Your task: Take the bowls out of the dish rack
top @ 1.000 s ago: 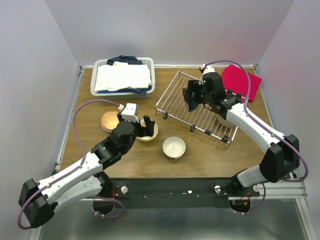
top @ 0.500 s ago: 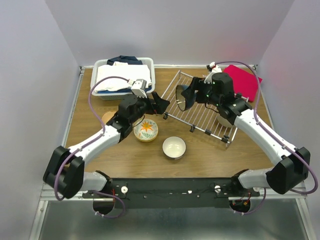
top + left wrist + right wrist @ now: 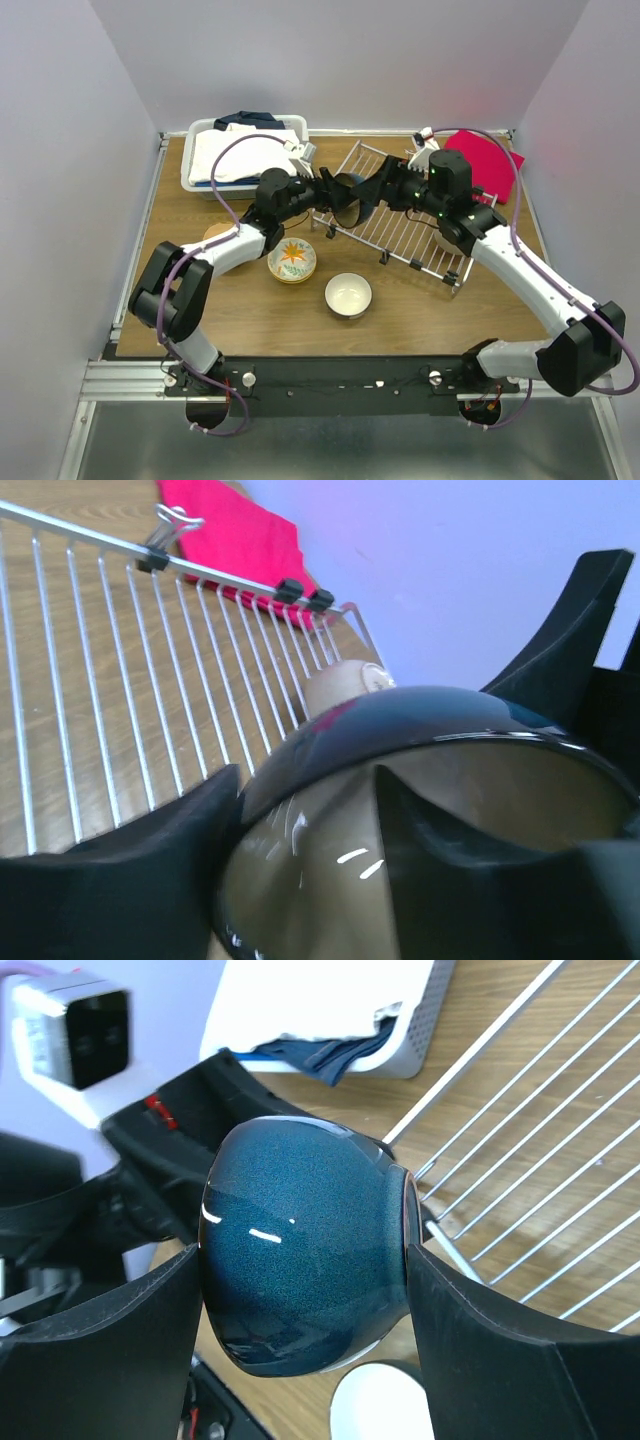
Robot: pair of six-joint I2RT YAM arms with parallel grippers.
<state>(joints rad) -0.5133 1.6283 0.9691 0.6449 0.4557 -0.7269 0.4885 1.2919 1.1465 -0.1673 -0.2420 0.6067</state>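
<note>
Just beyond dish rack (image 3: pixel 400 226), red cloth (image 3: pixel 486 160).

Both arms reach in to centre-back, grippers nose to nose. White-and-black left arm (image 3: pixel 215 250) is bent at the elbow, its gripper raised. The left gripper (image 3: pixel 333 192) has its jaws spread, one finger outside and one inside the dark teal glazed ceramic bowl (image 3: pixel 300 1250). White-and-black right arm (image 3: pixel 520 265) is bent at the elbow, with the right gripper (image 3: pixel 375 188) clamped on that bowl, a finger on each side.
</note>
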